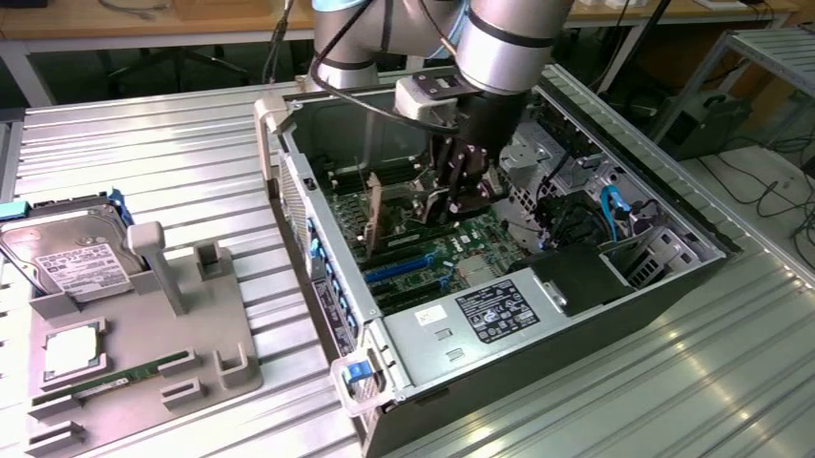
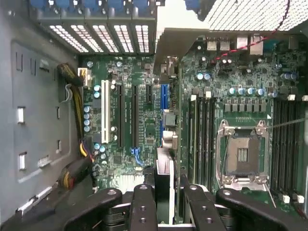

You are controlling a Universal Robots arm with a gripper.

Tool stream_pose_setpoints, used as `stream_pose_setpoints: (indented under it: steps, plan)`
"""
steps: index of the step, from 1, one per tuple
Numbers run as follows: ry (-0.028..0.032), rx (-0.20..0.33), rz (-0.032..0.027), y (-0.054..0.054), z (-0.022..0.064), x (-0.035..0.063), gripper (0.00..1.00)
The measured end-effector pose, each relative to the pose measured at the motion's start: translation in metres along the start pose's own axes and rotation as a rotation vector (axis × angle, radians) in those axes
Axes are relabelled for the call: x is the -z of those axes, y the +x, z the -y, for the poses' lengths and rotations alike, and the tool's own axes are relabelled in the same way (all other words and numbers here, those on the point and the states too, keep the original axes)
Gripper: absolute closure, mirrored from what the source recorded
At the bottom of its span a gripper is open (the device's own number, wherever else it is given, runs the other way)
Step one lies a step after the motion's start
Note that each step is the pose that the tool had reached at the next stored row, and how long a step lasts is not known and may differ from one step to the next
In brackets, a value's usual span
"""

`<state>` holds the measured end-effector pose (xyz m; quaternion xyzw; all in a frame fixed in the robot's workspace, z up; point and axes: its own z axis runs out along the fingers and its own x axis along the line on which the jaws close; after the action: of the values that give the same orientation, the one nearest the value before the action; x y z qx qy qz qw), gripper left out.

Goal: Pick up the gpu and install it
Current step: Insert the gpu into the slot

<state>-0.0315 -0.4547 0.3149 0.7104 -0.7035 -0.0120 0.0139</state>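
The open case (image 1: 510, 315) lay on the surface (image 1: 166, 153), with the tray (image 1: 191, 353) well apart at the exterior view's left. The drive (image 1: 71, 258) stood in the tray's far end and the RAM stick (image 1: 121, 372) lay in a slot nearer. Inside the case, the gpu (image 1: 377, 218) was held on edge above the motherboard (image 2: 130, 120), in the gripper's fingers.

Even overhead light glared off the ribbed metal bench (image 1: 713, 363), while the open computer case (image 1: 421, 367) interior lay shadowed.
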Motion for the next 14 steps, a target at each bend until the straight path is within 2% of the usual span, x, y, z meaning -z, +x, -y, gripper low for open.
stream_pose_setpoints:
  steps: [1, 2, 3, 4, 5, 6, 7, 9, 14]
  plan:
    - [0.0001, 0.0, 0.0014, -0.005, -0.0035, -0.0129, 0.73]
    - [0.0038, 0.004, 0.002, -0.005, -0.0146, -0.0265, 0.73]
    - [0.0046, 0.004, 0.0042, 0.0, -0.016, -0.0281, 0.73]
    - [0.0045, 0.004, 0.0135, 0.001, -0.0228, -0.0371, 0.73]
    - [0.0048, 0.005, 0.0286, 0.005, -0.0257, -0.0394, 0.73]
    - [0.0048, 0.005, 0.0286, 0.008, -0.0258, -0.0426, 0.73]
    - [0.0049, 0.005, 0.038, 0.007, -0.0258, -0.0472, 0.73]
    - [0.0049, 0.006, 0.0385, 0.007, -0.0297, -0.0566, 0.73]
    - [0.0049, 0.006, 0.0385, 0.007, -0.0321, -0.0595, 0.73]
